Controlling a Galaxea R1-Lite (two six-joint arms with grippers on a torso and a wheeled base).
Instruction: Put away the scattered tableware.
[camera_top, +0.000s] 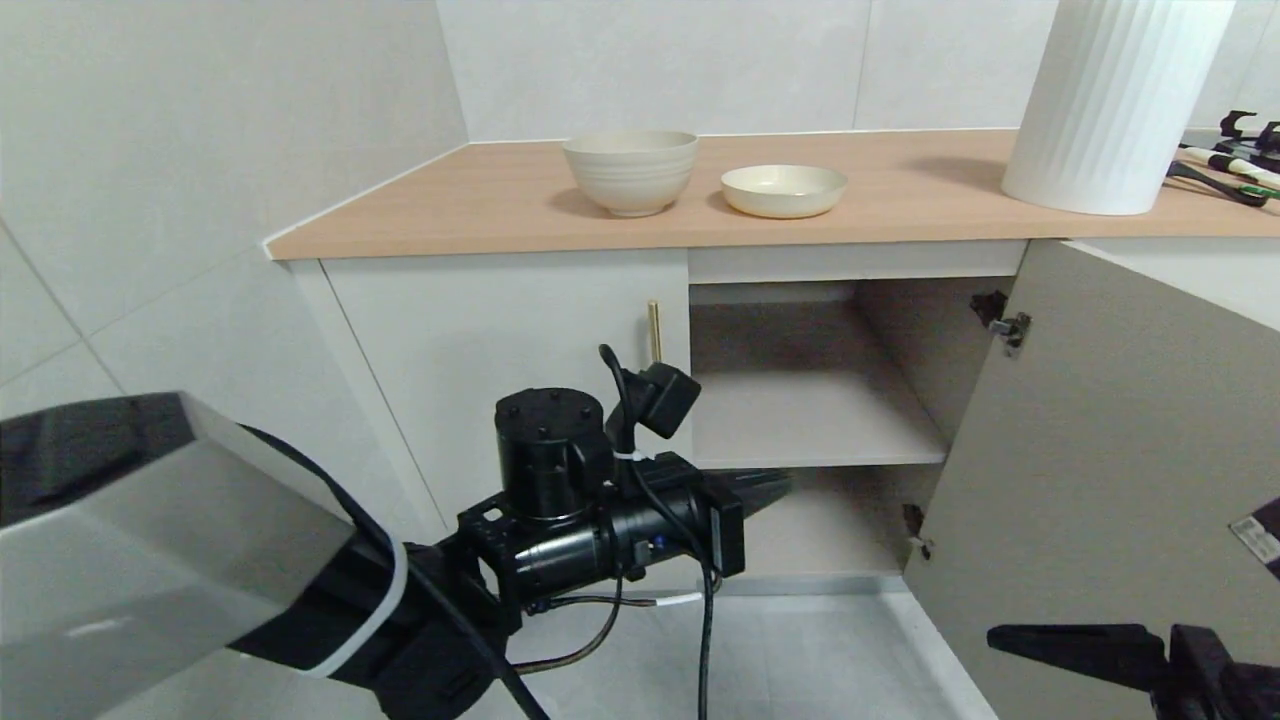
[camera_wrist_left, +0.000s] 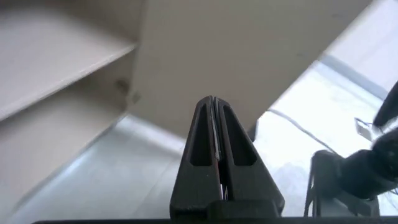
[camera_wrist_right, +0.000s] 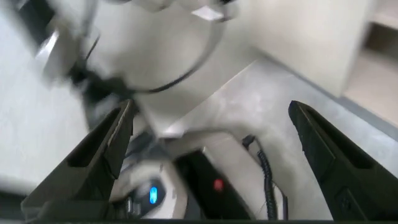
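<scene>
On the counter (camera_top: 480, 215), bowl (camera_top: 630, 170) beside shallow dish (camera_top: 784, 190)

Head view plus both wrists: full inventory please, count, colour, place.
bowl: 1, cream, ribbed, on the countertop, left of the dish
shallow dish: 1, cream, on the countertop, apart from the bowl
ribbed cylinder: 1, white, countertop's right end
hand tools: several, black and green, far right of the countertop; count unclear
closed door: 1, white, with brass handle, under the bowl
open door: 1, grey-beige, swung out at right
shelf: 1, pale, inside the open cabinet
left gripper: 1, black, shut, low before the open cabinet
right gripper: 1, black, open, low by the open door
</scene>
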